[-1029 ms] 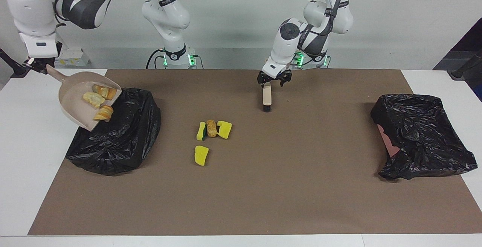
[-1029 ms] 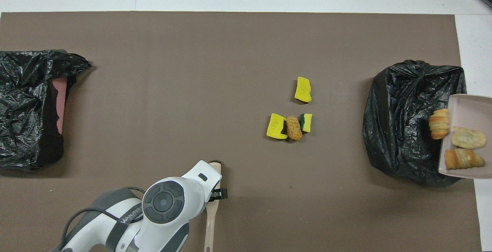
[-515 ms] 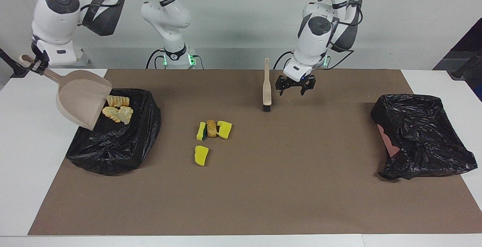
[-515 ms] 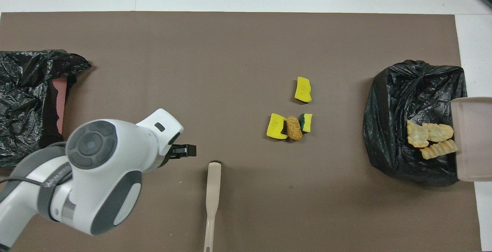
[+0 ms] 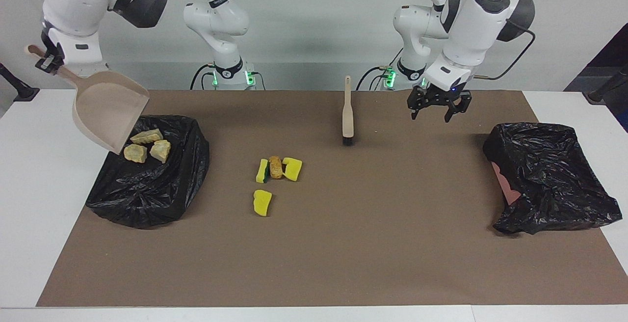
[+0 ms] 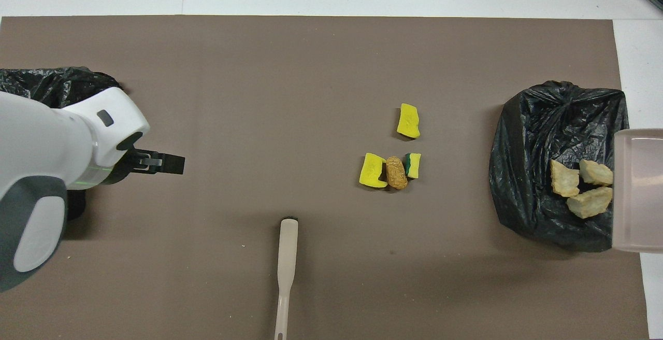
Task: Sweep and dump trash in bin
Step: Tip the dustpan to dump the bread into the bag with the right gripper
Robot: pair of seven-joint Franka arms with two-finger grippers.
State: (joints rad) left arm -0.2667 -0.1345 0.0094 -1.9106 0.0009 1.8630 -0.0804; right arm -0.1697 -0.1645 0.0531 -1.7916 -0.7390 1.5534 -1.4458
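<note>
With the mat's centre read as a dial hub and twelve o'clock pointing away from the robots, the brush lies nearest them at six o'clock, flat, handle toward the robots, nothing touching it. At nine o'clock the left gripper hangs empty over the mat with its fingers spread. At three o'clock, close to the hub, two sponge pieces flank and touch the brown lump; a third sponge piece lies apart at two o'clock, farthest out. At three o'clock on the mat's edge, three tan chunks rest on the black-bagged bin, under the lip of the tilted dustpan, whose handle the right gripper clamps.

Handling, as judged: the scraps look light; the sponges soft and springy, the lump crusty and apt to roll or crumble. They are better pushed by bristles than pinched; the brush is best taken at mid-handle.

The brown mat looks matte and flat on a white table. A second bagged bin sits at nine o'clock, before a plain pale wall.
</note>
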